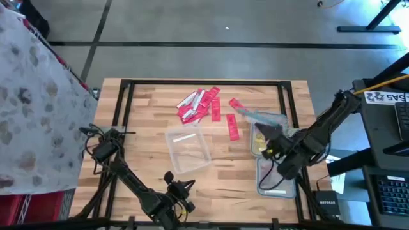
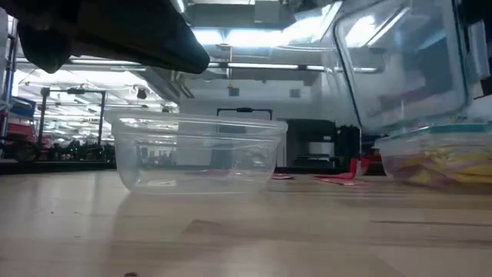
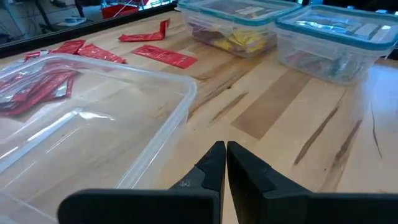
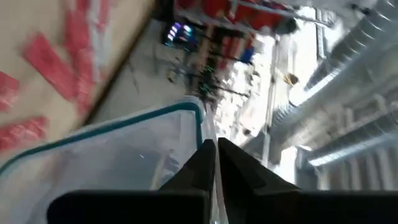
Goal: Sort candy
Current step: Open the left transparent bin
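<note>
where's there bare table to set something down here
Bare wood lies left of the empty clear tub, out to the table's left frame rail, and in front of it near the left gripper. The right side is crowded: red candy, two tubs and the right gripper holding a lid.

red candy (image 1: 203, 105) lies scattered behind an open clear tub (image 1: 188, 149) (two more tubs (image 1: 276, 177) sit rightward).

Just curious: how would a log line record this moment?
right gripper: shut on lid, lifted | left gripper: shut, idle | candy: loose on table
</note>
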Available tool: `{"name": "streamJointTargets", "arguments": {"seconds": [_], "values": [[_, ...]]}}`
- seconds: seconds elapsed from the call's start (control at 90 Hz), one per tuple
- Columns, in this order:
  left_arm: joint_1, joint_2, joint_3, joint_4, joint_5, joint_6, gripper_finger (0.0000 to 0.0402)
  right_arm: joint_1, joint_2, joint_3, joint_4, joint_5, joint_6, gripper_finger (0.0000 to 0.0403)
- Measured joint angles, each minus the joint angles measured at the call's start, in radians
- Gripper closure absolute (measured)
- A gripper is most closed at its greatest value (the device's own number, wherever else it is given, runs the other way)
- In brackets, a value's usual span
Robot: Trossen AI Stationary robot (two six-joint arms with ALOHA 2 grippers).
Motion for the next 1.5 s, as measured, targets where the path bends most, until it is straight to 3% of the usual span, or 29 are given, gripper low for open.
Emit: {"name": "streamJointTargets", "arguments": {"seconds": [0.244, 0.367, 0.733, 1.056, 1.133, 1.278, 1.5], "values": [[0.0, 0.0, 0.0, 0.016, -0.011, 0.001, 0.0402, 0.062, 0.152, -0.031, -0.051, -0.17, 0.289, 0.0403], [0.0, -0.001, 0.0, 0.041, -0.053, 0.011, 0.0402, 0.119, 0.201, -0.03, -0.053, -0.339, 0.493, 0.0403], [0.0, -0.013, 0.019, 0.058, -0.102, 0.044, 0.0402, 0.222, 0.222, -0.029, -0.28, -0.694, 1.162, 0.0403], [0.0, -0.014, 0.136, 0.055, -0.146, 0.309, 0.0401, 0.271, 0.222, -0.029, -0.511, -0.771, 1.572, 0.0403], [0.0, -0.014, 0.152, 0.055, -0.158, 0.35, 0.0401, 0.27, 0.222, -0.029, -0.576, -0.839, 1.696, 0.0403], [0.005, -0.014, 0.164, 0.05, -0.165, 0.379, 0.0401, 0.27, 0.222, -0.029, -0.587, -1.011, 1.769, 0.0403], [0.028, -0.018, 0.164, 0.04, -0.17, 0.347, 0.0401, 0.269, 0.221, -0.029, -0.542, -1.088, 1.76, 0.0385]]}}
